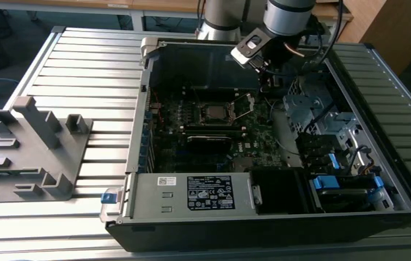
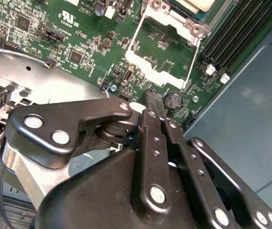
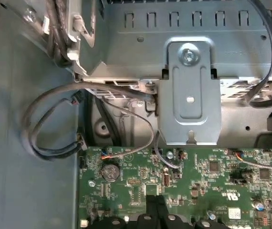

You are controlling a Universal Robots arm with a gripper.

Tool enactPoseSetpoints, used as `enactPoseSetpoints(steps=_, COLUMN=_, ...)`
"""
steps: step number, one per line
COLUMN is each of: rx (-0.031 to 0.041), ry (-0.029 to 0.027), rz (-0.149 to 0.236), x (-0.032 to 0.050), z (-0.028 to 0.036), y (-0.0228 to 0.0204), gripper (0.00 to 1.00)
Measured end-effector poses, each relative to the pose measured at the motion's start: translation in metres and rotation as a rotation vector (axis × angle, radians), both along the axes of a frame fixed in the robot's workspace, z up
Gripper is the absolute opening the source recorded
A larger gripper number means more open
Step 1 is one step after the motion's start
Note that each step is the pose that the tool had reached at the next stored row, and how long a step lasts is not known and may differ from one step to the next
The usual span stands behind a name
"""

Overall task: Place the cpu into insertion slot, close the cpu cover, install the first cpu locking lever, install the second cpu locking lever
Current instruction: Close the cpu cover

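Silver metal tells us most of the progress. The cpu cover (image 2: 150,67) stands swung open off the insertion slot (image 2: 174,18), green board showing through its windowed middle, so closing it is not yet done. In the second wrist view the cpu (image 2: 198,4) looks seated in the slot, a pale grey face inside the rim, and we judge the first step complete. A thin wire lever (image 2: 194,59) runs along the open cover, unlatched as far as we can tell, so by our reading both lever steps are left to do. The gripper (image 2: 157,107) has its fingers pressed together with nothing between them. It sits low over the motherboard (image 3: 198,191), just beside the cover's free edge and near a round coin battery (image 2: 174,99). We cannot tell whether it touches the cover.

As for containers, the open computer case (image 1: 263,234) lies on the slatted metal table (image 1: 81,60). It holds the motherboard, a labelled silver power supply (image 1: 154,200) and a drive bay (image 1: 336,185) with blue tabs. On the exterior view's left, a grey plastic fixture (image 1: 35,141) stands on the table, apart from the case.
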State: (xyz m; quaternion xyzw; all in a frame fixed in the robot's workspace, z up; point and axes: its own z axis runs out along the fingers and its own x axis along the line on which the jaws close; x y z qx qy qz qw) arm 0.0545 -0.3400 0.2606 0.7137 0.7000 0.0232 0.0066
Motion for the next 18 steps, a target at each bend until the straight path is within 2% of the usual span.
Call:
enactPoseSetpoints(steps=6, rx=-0.0002, ry=0.0064, rz=0.0, x=0.0021, z=-0.0041, y=0.0, gripper=0.11)
enactPoseSetpoints(steps=13, rx=-0.0003, ry=0.0204, rz=0.0, x=0.0046, z=-0.012, y=0.0, gripper=0.11)
enactPoseSetpoints(steps=18, rx=-0.0004, ry=0.0251, rz=0.0, x=0.0058, z=-0.0135, y=-0.0001, gripper=0.11)
